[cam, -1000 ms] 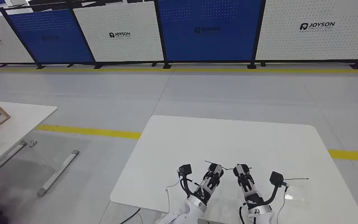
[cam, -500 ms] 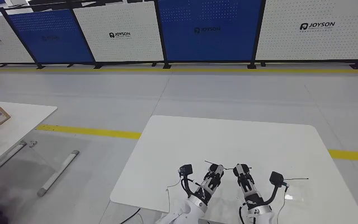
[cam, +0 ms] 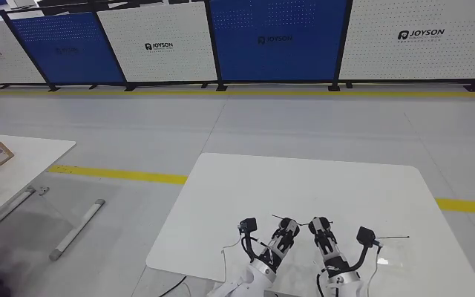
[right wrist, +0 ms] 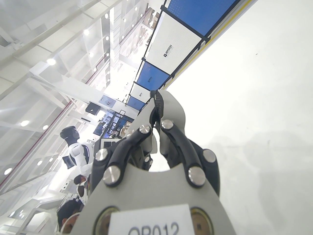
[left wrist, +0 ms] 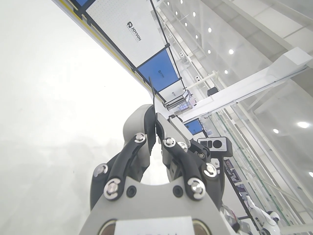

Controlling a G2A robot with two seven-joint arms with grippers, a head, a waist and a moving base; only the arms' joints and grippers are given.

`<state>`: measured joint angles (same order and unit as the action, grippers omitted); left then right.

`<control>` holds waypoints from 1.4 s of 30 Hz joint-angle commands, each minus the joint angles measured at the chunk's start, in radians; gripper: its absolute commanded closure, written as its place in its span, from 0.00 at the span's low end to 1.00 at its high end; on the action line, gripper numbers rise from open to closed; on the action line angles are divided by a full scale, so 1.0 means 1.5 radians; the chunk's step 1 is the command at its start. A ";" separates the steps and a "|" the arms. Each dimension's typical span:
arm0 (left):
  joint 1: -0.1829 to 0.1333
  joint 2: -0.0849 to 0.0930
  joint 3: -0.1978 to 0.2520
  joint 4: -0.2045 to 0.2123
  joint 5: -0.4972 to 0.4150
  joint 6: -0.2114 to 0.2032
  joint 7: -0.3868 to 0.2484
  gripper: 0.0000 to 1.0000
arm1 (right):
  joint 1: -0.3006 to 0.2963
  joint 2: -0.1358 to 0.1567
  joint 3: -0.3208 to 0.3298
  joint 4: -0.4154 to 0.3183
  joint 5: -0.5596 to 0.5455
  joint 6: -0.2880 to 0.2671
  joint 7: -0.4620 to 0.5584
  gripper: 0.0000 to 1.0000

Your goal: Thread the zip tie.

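A thin black zip tie (cam: 303,223) hangs well above the white table (cam: 297,178) near its front edge, spanning the gap between my two grippers. My left gripper (cam: 291,223) is shut on it. In the left wrist view the narrow tail (left wrist: 152,90) sticks out past the shut left gripper (left wrist: 155,121). My right gripper (cam: 318,222) is shut on the other end. In the right wrist view the ribbed strap and its small head (right wrist: 157,102) poke out beyond the shut right gripper (right wrist: 156,113). The two grippers face each other a short way apart.
Another black zip tie (cam: 393,237) lies flat on the table to the right of the arms. Bare tabletop stretches behind the grippers. A yellow floor line (cam: 119,174) and blue and white partition panels (cam: 278,41) lie beyond.
The left gripper has shifted slightly toward the right gripper, narrowing the gap between them. Both stay shut on the zip tie.
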<state>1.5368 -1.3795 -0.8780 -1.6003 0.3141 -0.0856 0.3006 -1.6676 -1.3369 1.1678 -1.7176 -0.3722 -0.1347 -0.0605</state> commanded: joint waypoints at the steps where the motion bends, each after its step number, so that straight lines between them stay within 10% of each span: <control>1: 0.001 0.000 -0.001 -0.001 0.000 -0.004 0.000 1.00 | 0.003 0.000 -0.001 0.002 0.006 -0.002 0.008 1.00; 20: 0.008 0.002 -0.002 -0.006 0.015 -0.023 -0.012 1.00 | 0.009 0.002 0.018 0.022 0.052 -0.053 0.045 1.00; 25: 0.006 0.001 0.000 -0.003 0.022 -0.013 -0.010 0.70 | 0.001 0.003 0.022 0.014 0.038 -0.051 0.036 1.00; 42: 0.004 -0.002 0.007 -0.005 0.037 -0.001 -0.002 1.00 | -0.009 0.004 0.022 0.001 0.006 -0.042 0.023 1.00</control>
<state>1.5437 -1.3826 -0.8672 -1.6086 0.3701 -0.0883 0.2969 -1.6810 -1.3310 1.2008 -1.7156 -0.3601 -0.1997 -0.0263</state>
